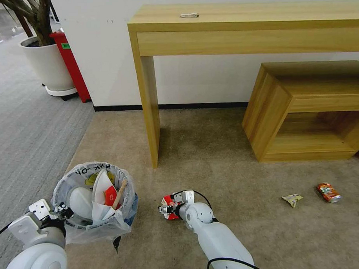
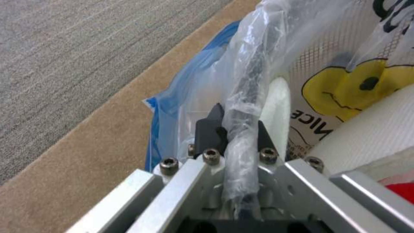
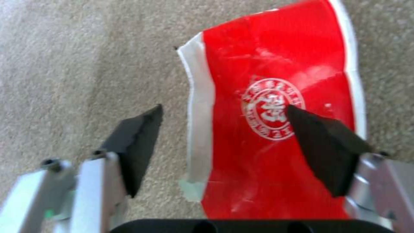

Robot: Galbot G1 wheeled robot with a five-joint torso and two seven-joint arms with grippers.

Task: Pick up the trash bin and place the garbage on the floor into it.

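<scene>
The right pincer [image 1: 166, 208] is down at the floor [image 1: 227, 164] with a red wrapper [image 1: 171, 207] beneath it. In the right wrist view its black fingers [image 3: 134, 142] are spread apart: one tip lies over the wrapper's [image 3: 276, 129] white round emblem, the other over bare carpet just beside the wrapper's white edge, so the wrapper sits between them off-centre and is not gripped. That view shows the wrapper lying flat, its long axis running away from the pincer [image 3: 224, 111].

The left pincer [image 1: 60, 211] is clamped on the bag at the rim of the trash bin [image 1: 93, 200], which stands at the edge of the beige carpet, to the left of the wrapper. The left wrist view shows what the head view hides: the black fingers [image 2: 211, 129] pinch a twisted fold of the clear bag near the rim of the bin [image 2: 245, 97], blue plastic on the outside.

From the head view the bin already holds a white slipper [image 1: 80, 201], a red wrapper and a wooden chopstick [image 1: 119, 193] leaning upright. Farther right on the floor lie a crumpled paper [image 1: 292, 199] and, just beside it, a crushed can [image 1: 328, 192], its length slanting towards the wooden table [image 1: 246, 26] and low shelf [image 1: 308, 110].
</scene>
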